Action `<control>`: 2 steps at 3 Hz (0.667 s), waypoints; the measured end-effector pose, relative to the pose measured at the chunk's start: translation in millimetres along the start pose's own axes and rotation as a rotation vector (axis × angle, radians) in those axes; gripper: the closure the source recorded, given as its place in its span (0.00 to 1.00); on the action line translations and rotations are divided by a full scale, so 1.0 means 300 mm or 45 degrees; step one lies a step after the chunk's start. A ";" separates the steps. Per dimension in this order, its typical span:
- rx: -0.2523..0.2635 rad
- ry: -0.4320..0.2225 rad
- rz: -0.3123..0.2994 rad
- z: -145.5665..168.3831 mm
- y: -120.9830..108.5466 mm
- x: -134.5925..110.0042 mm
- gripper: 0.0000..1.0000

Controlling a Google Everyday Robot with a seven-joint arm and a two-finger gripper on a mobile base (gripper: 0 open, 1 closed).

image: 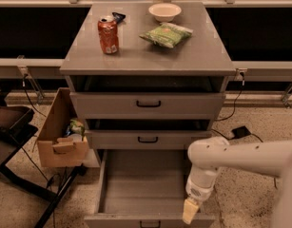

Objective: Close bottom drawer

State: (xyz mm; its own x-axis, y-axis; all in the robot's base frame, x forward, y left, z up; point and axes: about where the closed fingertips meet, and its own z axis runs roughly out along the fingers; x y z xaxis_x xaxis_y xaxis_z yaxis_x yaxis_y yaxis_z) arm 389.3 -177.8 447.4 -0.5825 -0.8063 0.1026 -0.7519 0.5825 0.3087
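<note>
The bottom drawer of the grey cabinet is pulled far out, a long grey tray with nothing in it. Its flat front runs along the lower edge of the view, with a small black handle partly cut off. My gripper, cream-coloured at the tip of the white arm, hangs at the drawer's front right corner, right by the front panel. The middle drawer and the top drawer above stand slightly out.
On the cabinet top stand a red can, a green chip bag and a white bowl. A cardboard box with items sits left of the cabinet. A black chair base is at far left.
</note>
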 end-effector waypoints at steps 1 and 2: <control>-0.088 0.043 0.026 0.216 -0.032 0.002 0.64; -0.179 0.098 0.051 0.412 -0.051 0.001 0.89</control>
State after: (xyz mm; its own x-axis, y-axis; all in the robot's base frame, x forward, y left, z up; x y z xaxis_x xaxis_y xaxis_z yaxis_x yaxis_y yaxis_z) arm 362.4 -174.3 326.0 -0.5820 -0.7912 0.1880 -0.6746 0.5988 0.4317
